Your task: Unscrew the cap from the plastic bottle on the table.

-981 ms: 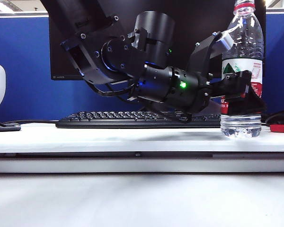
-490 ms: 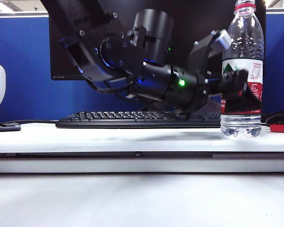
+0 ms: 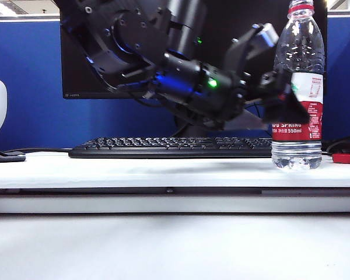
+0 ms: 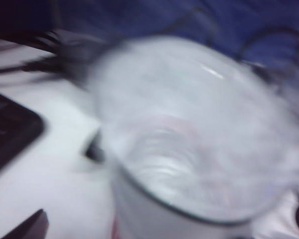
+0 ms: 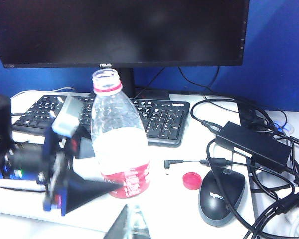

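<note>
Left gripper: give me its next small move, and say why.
Probably draw the left gripper, open beside the plastic bottle at its label, straight back from it. The bottle's neck is bare and the cap lies on the table by the mouse, so the unscrewing looks done; the jaws grip nothing. The right gripper, shut, sits back from the bottle.

Left arm stretched in from the left, wrist tilted slightly downward; left gripper [image 3: 283, 99] spread wide (one finger [image 5: 87, 191] a dark wedge). Right gripper clamped shut, its fingertips in sight at the bottom edge of the right wrist view.
</note>
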